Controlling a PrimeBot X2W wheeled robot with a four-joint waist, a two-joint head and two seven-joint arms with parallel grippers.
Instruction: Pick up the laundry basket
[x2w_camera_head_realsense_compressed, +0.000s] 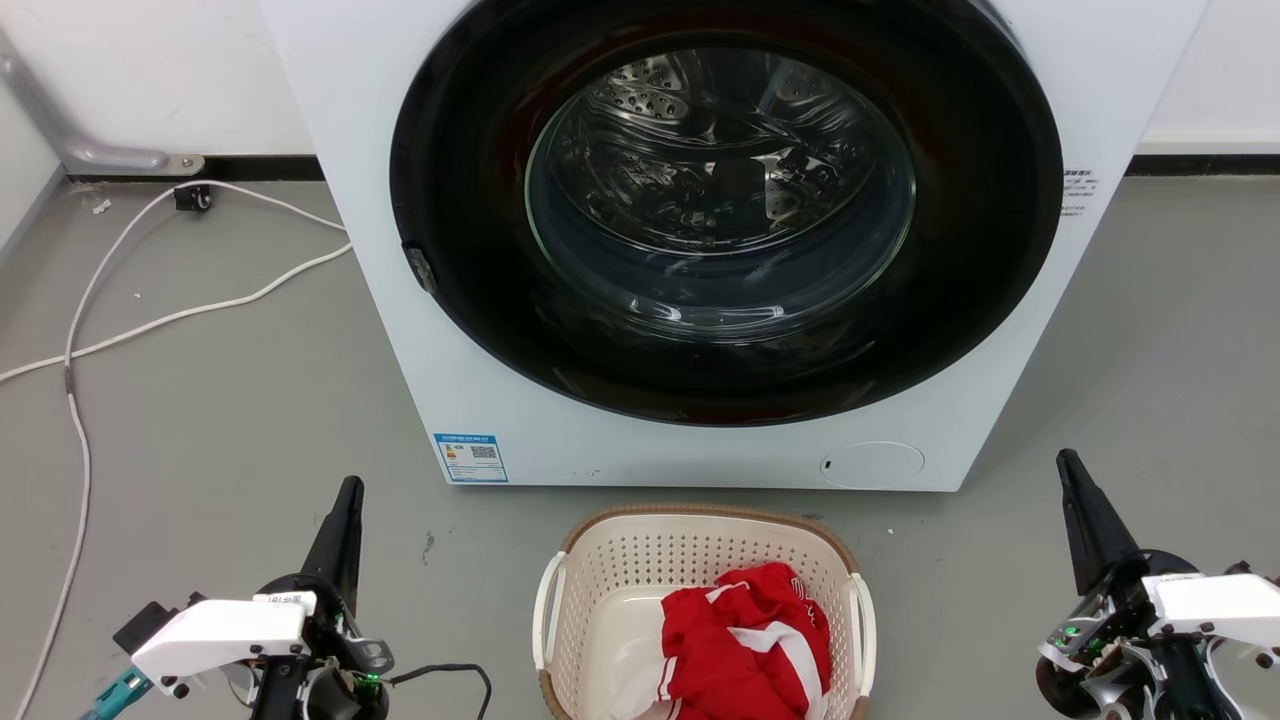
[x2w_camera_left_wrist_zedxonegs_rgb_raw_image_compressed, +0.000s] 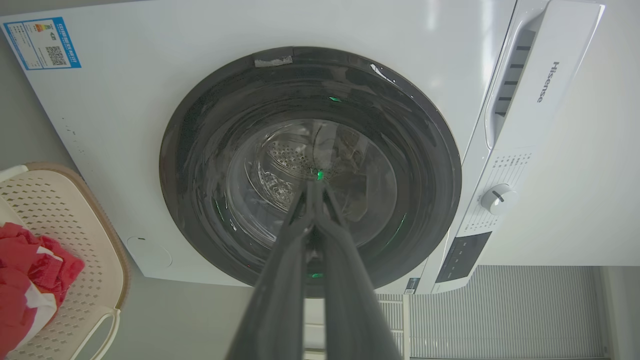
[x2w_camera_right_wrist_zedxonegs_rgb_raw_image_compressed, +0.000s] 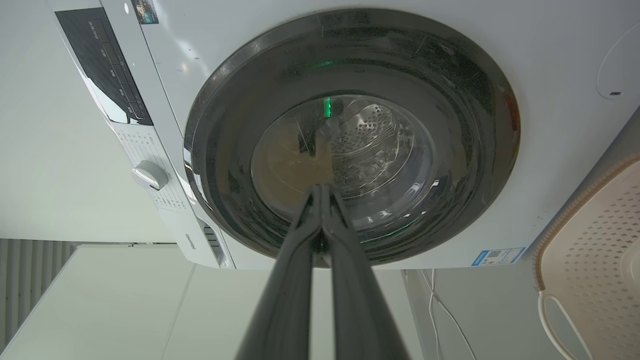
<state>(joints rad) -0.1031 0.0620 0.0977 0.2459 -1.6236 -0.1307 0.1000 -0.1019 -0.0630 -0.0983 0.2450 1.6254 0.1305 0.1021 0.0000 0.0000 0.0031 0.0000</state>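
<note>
Grey floor (x2w_camera_head_realsense_compressed: 200, 430) runs under everything, and a white cable (x2w_camera_head_realsense_compressed: 85, 320) loops across its far left side toward the wall. Right of the cable, at the lower left of the head view, the left hand (x2w_camera_head_realsense_compressed: 350, 490) points up toward the washer (x2w_camera_head_realsense_compressed: 380, 300). Its two dark fingers are pressed together into one tip, clenched on nothing and touching nothing. The left wrist view agrees: the fingers (x2w_camera_left_wrist_zedxonegs_rgb_raw_image_compressed: 295, 245) meet at their tips in front of the round dark door (x2w_camera_left_wrist_zedxonegs_rgb_raw_image_compressed: 200, 165). Bare floor separates this hand from the laundry basket (x2w_camera_head_realsense_compressed: 700, 518), which sits on the floor in the lower middle of the head view, just in front of the white washer. The basket's brown rim is near the machine's bottom edge but apart from it. The left handle (x2w_camera_head_realsense_compressed: 543, 610) and the right handle (x2w_camera_head_realsense_compressed: 866, 620) stand out white on the basket's two sides, each facing open floor. A red garment (x2w_camera_head_realsense_compressed: 745, 640) with white stripes lies crumpled inside, toward the right half. Further right, across another stretch of bare floor, the right hand (x2w_camera_head_realsense_compressed: 1068, 465) points up and slightly inward. Its fingers (x2w_camera_right_wrist_zedxonegs_rgb_raw_image_compressed: 350, 270) are likewise closed tip to tip, gripping nothing, well apart from the basket and the washer.
</note>
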